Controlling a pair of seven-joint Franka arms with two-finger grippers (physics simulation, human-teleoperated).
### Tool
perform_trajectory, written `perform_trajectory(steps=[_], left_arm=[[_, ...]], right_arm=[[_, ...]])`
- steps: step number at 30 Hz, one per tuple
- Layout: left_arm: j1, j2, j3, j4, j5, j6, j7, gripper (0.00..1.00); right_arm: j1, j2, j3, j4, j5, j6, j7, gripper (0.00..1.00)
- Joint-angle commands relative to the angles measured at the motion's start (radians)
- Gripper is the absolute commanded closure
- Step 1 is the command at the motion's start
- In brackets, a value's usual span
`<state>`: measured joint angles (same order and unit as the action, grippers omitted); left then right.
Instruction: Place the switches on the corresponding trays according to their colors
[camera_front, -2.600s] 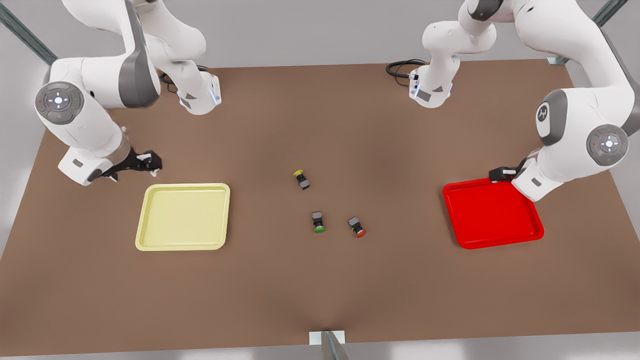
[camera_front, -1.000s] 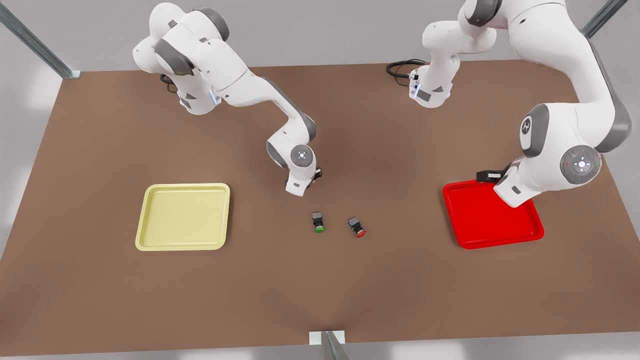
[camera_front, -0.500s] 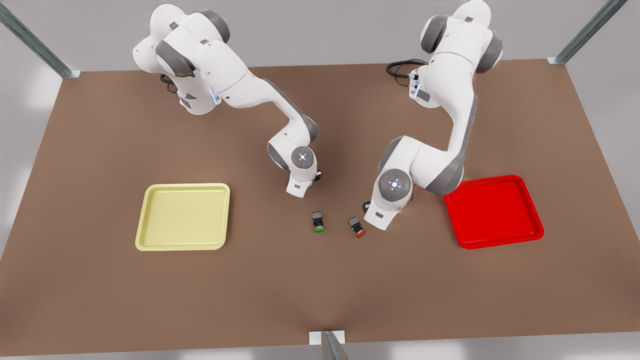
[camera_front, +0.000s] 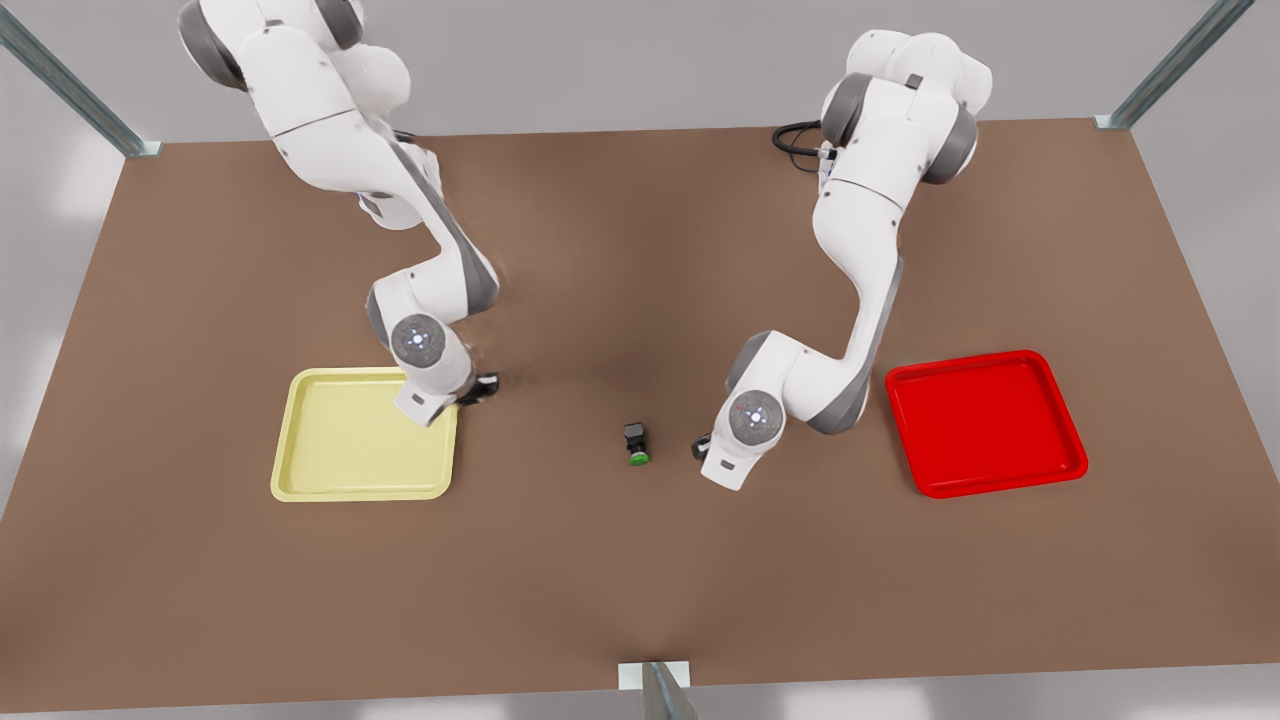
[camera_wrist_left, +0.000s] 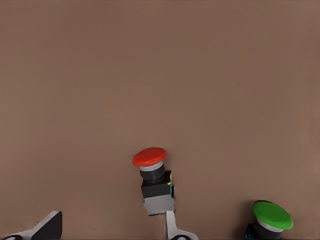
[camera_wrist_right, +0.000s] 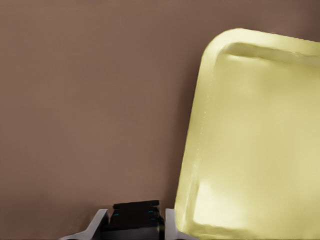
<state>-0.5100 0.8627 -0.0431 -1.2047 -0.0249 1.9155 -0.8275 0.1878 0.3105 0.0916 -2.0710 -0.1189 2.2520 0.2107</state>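
Observation:
The red-capped switch (camera_wrist_left: 152, 182) lies on the table between the open fingers of my left gripper (camera_wrist_left: 110, 225), close to one fingertip (camera_wrist_left: 172, 227). In the front view this gripper (camera_front: 703, 447) is low over the table's middle, and its hand hides the red switch. My right gripper (camera_wrist_right: 134, 222) is shut on a black switch body (camera_wrist_right: 132, 211) whose cap is hidden. It hangs at the far right corner of the pale yellow tray (camera_wrist_right: 255, 140). In the front view the right gripper (camera_front: 482, 386) is beside the yellow tray (camera_front: 365, 493). The red tray (camera_front: 1000, 485) lies at the front view's right.
A green-capped switch (camera_front: 637, 446) lies on the brown table just to the front view's left of my left gripper, and it also appears in the left wrist view (camera_wrist_left: 270, 220). A cable (camera_front: 800, 135) coils at the far edge.
The right arm has swung from the table's middle to the yellow tray's corner. The left arm has shifted toward the front view's left and now covers the red switch.

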Motion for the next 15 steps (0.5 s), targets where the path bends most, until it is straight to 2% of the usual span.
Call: perform_trajectory(steps=[1,3,4,5,6,10,11,14,15], left_arm=[[-0.004,0.007,0.000,0.002,-0.064,0.025,-0.021,0.00],[-0.019,0.030,0.003,0.010,-0.067,0.094,-0.068,0.00],[-0.021,0.038,0.003,0.013,-0.067,0.096,-0.068,0.00],[-0.022,0.045,0.003,0.013,-0.069,0.111,-0.068,0.00],[-0.021,0.053,0.003,0.016,-0.073,0.112,-0.059,0.00],[0.010,0.035,0.003,-0.038,-0.152,0.214,-0.007,0.00],[0.016,0.006,0.000,-0.098,-0.158,0.269,-0.007,0.00],[0.019,-0.013,0.003,-0.133,-0.158,0.277,-0.012,0.00],[0.015,-0.010,0.005,-0.136,-0.139,0.266,-0.008,0.00]], right_arm=[[-0.051,0.001,0.003,0.000,-0.047,-0.003,-0.037,0.52],[-0.272,0.047,0.073,0.032,-0.183,0.000,-0.137,0.52],[-0.307,0.078,0.079,0.054,-0.191,0.000,-0.172,0.52],[-0.309,0.081,0.079,0.052,-0.191,0.001,-0.172,0.42],[-0.307,0.081,0.085,0.052,-0.189,-0.002,-0.165,0.00],[-0.298,0.081,0.085,0.052,-0.188,0.000,-0.169,0.00],[-0.298,0.079,0.085,0.052,-0.186,0.000,-0.169,0.00],[-0.298,0.064,0.115,0.061,-0.183,-0.020,-0.171,0.00],[-0.301,0.052,0.184,0.184,-0.174,-0.237,-0.159,0.00]])
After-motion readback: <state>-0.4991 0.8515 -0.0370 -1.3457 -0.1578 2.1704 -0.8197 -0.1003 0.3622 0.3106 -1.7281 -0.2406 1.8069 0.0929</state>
